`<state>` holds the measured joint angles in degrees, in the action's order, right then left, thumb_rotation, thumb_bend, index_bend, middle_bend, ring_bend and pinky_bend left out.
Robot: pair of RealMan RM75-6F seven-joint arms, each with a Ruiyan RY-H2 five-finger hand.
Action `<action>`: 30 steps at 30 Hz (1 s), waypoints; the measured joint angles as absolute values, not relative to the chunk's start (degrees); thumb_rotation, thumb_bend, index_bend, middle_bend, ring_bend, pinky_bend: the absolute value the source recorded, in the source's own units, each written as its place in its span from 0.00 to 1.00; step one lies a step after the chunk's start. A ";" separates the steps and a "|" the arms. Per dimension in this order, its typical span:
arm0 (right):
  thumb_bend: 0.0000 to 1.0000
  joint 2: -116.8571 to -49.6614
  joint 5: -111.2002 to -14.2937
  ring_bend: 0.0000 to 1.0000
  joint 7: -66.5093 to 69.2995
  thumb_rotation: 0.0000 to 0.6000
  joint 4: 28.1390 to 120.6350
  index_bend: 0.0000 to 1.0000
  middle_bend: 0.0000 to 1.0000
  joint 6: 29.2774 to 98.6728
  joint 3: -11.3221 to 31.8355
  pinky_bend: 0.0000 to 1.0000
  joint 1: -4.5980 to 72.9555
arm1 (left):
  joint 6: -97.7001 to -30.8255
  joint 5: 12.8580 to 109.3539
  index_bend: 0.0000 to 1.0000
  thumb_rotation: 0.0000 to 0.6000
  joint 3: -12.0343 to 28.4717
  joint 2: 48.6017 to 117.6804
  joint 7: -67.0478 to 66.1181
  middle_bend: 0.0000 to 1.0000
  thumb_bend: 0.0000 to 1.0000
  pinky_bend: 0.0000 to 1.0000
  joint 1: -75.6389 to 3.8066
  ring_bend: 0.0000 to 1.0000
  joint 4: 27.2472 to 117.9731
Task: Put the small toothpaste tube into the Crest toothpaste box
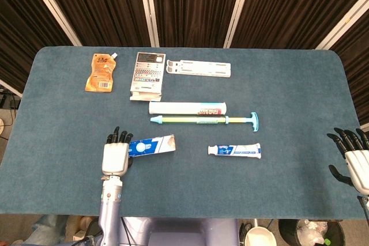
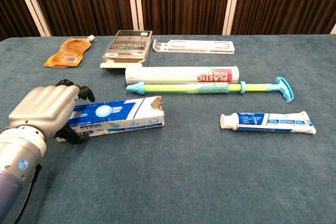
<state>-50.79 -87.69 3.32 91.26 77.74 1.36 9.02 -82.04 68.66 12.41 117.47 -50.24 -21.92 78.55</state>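
White toothpaste tube (image 1: 234, 150) lies crosswise (cap leftward).

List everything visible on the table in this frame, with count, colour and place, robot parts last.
Crest toothpaste box: 1, blue and white, front left, torn open end facing right.
Small toothpaste tube: 1, white and blue, front right, lying flat.
Pump tool: 1, yellow-green with light blue ends, centre.
Plastic wrap box: 1, white, just behind the pump tool.
Printed cardboard box: 1, grey-white, back centre-left.
Orange pouch: 1, back left.
White tray: 1, back centre.
Table: 1, blue-green cloth.
Left hand: grips the box's left end.
Right hand: open, at right table edge.
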 measured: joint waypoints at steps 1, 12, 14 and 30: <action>0.31 -50.82 -87.68 0.12 3.47 1.00 91.15 0.18 0.13 77.80 1.32 0.03 8.93 | -82.07 68.70 0.29 1.00 12.40 117.74 -50.26 0.24 0.26 0.21 -22.03 0.10 78.15; 0.31 -50.45 -87.86 0.12 3.91 1.00 90.85 0.18 0.13 78.61 1.06 0.03 8.13 | -81.98 68.82 0.40 1.00 12.62 120.83 -49.52 0.37 0.28 0.23 -23.46 0.14 74.04; 0.31 -50.41 -87.76 0.12 3.92 1.00 90.81 0.18 0.13 78.57 1.03 0.03 8.06 | -82.10 69.05 0.42 1.00 12.57 121.28 -49.11 0.38 0.30 0.23 -23.61 0.15 73.42; 0.31 -50.57 -87.73 0.12 3.45 1.00 90.86 0.18 0.13 78.28 1.17 0.03 8.12 | -85.20 71.17 0.39 1.00 12.64 120.86 -48.45 0.37 0.32 0.23 -23.50 0.16 75.26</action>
<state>-50.57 -87.73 3.45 90.86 78.28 1.17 8.12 -85.20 71.17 12.64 120.86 -48.45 -23.50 75.26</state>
